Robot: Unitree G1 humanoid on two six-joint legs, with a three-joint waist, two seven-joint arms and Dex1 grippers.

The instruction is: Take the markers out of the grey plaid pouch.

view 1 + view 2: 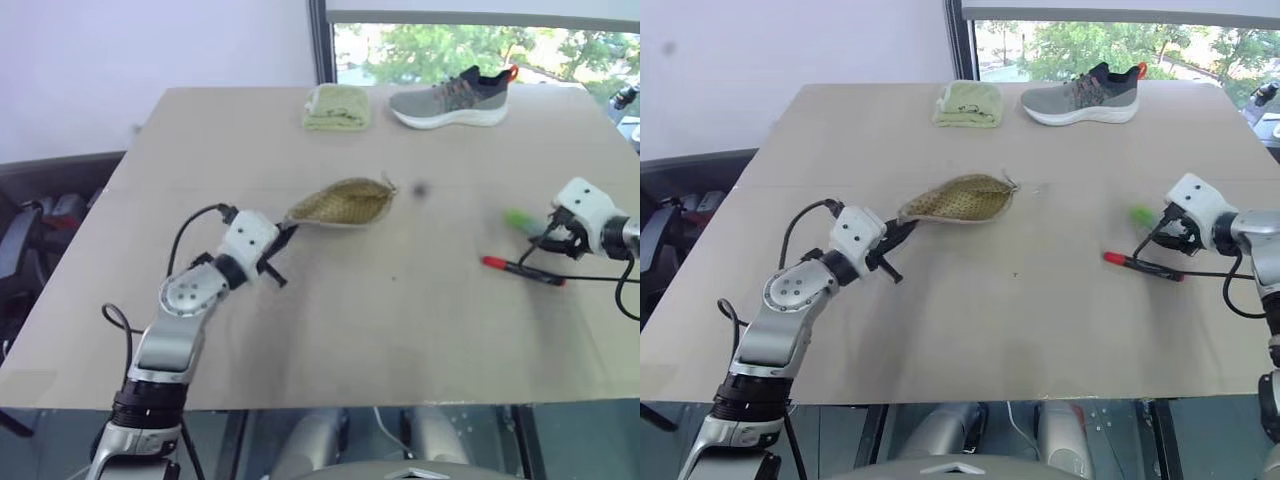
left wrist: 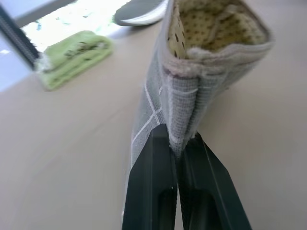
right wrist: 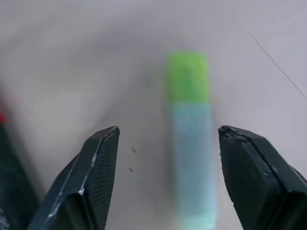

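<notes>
The grey plaid pouch [image 1: 345, 203] sits mid-table, raised at its near end, with its yellowish dotted lining [image 2: 216, 26] showing through the gaping mouth. My left gripper [image 2: 177, 136] is shut on the pouch's corner seam. On the right side of the table lie both markers: the light green one [image 1: 518, 220], blurred, and the dark one with a red cap [image 1: 522, 270] closer to the front. My right gripper [image 3: 169, 129] is open just above the green marker [image 3: 192, 139], which lies on the table between the spread fingers, untouched.
A folded yellow-green cloth [image 1: 337, 107] and a grey sneaker [image 1: 450, 100] rest near the table's far edge by the window. A black cable trails from my right wrist near the red-capped marker. Bare tabletop [image 1: 400, 330] stretches across the front.
</notes>
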